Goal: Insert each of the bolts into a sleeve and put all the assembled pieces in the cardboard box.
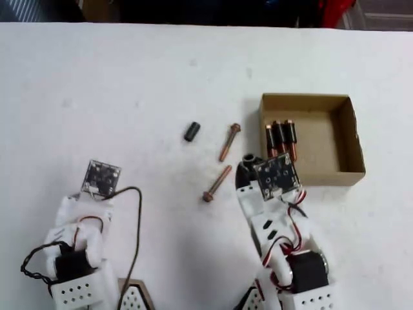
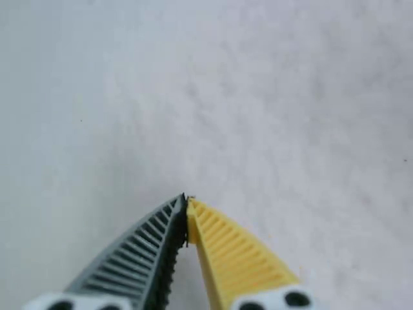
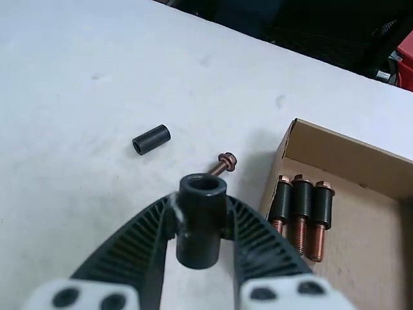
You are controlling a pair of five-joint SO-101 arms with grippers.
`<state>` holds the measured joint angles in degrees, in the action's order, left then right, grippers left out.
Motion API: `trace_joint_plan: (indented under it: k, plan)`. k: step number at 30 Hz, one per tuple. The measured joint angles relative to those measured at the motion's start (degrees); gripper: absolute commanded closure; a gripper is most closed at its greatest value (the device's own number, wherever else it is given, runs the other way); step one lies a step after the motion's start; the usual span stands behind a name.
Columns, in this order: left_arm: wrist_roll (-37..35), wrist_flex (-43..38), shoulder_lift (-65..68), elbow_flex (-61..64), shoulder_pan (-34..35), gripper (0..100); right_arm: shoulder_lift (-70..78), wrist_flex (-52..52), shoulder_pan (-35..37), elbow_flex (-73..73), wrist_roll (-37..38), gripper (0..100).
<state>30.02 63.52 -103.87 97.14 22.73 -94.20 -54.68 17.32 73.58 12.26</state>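
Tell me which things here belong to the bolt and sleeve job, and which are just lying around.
Job:
- loose sleeve
- far bolt, near bolt
- held sleeve in the right end effector
- cardboard box with three assembled pieces

Lying about:
- black cable by the left arm
- red object beyond the table

Overhead; close wrist views; shared cardboard box (image 1: 321, 142) (image 3: 377, 258)

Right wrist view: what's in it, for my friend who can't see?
The robot's right hand grips a black sleeve over a white table. Past it lie a second black sleeve and a copper bolt, and a cardboard box holds three bolts already pushed into sleeves.
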Motion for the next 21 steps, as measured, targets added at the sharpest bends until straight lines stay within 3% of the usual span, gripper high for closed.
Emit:
trace_joint_plan:
  k: [12, 21]
  plan:
    - [5.45, 0.09, 0.0, -1.85, -3.87, 98, -8.26, 0.0, -0.09, 5.89, -0.18, 98.2]
    - [5.45, 6.07, -0.26, -10.2, -9.85, 98, -8.35, 5.8, -2.37, 12.84, -0.18, 98.2]
